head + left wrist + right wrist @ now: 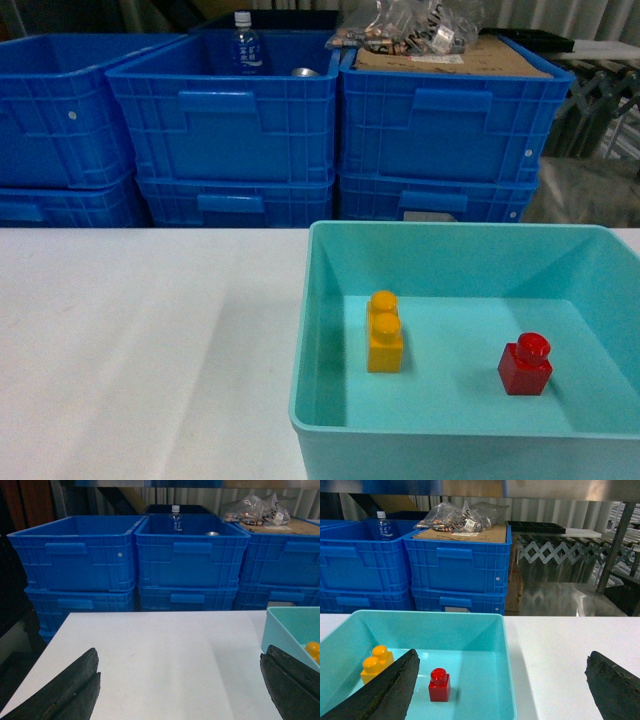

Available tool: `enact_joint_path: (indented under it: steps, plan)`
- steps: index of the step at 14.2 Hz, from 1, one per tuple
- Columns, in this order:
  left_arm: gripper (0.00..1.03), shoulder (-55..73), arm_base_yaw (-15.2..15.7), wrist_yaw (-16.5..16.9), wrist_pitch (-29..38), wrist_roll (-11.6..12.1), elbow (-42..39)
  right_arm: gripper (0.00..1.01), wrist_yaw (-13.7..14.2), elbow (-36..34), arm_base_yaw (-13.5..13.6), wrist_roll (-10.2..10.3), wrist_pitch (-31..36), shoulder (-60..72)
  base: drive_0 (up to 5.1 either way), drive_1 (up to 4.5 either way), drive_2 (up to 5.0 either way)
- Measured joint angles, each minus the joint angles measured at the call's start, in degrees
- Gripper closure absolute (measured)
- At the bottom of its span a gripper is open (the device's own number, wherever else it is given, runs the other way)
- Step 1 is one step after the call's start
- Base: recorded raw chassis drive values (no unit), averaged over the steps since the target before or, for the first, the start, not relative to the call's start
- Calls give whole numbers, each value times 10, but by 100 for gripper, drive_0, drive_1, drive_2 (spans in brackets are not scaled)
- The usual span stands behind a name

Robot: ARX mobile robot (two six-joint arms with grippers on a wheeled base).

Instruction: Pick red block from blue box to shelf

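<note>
Nearest the head camera sat the blue box on the white table, holding the red block toward its right side and a yellow two-stud brick well apart to its left — both upright on the floor. Neither arm showed in that view. Each wrist camera showed its own gripper, left gripper and right gripper, spread wide and holding nothing. Dark blue ribbed crates stood stacked behind — one held a bottle.
</note>
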Motion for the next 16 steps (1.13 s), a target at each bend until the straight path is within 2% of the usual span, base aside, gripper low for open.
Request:
enact_joint_path:
  steps: [16]
  plan:
    - [5,0,0,0,0,0,0,3,0,0,0,0,0,0,0,0,0]
